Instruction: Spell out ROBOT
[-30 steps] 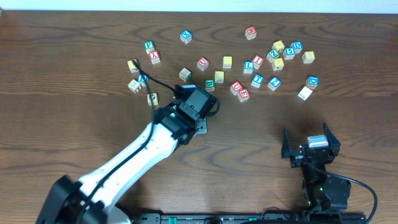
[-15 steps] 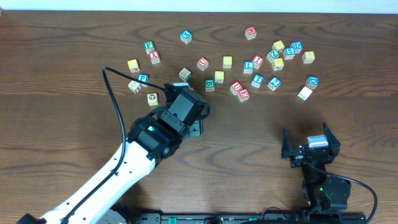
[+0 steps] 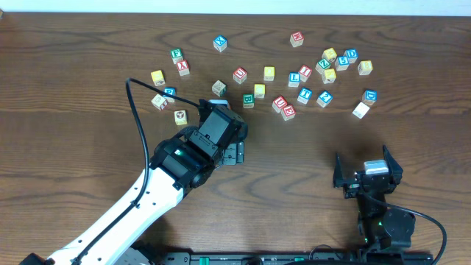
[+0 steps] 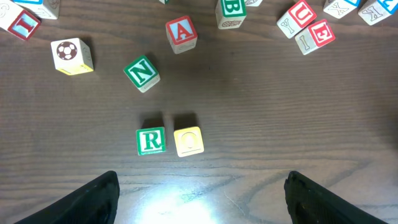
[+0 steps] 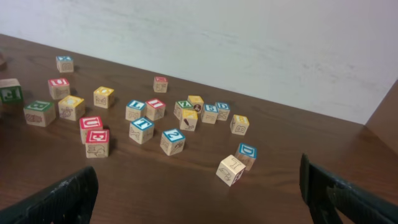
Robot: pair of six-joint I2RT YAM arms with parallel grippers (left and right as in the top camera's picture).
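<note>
In the left wrist view a green R block (image 4: pixel 150 140) and a yellow O block (image 4: pixel 188 141) sit side by side on the wood table, touching or nearly so. My left gripper (image 4: pixel 202 208) is open and empty, just in front of and above them. Farther off lie a green B block (image 4: pixel 231 12), a green N block (image 4: pixel 141 73) and a red A block (image 4: pixel 181 33). In the overhead view the left gripper (image 3: pixel 232 154) and arm hide R and O. My right gripper (image 3: pixel 366 179) is open and empty at the front right, also in its wrist view (image 5: pixel 202 199).
Several loose letter blocks are scattered across the far half of the table, among them a red U (image 4: pixel 300 14), a red E (image 4: pixel 319 34), a soccer-ball block (image 4: pixel 73 56) and a right-hand cluster (image 3: pixel 329 66). A white wall (image 5: pixel 249 43) backs the table.
The left arm has swung its elbow and wrist a little to the left and risen, with the gripper staying over the same spot. The right arm has not moved.
</note>
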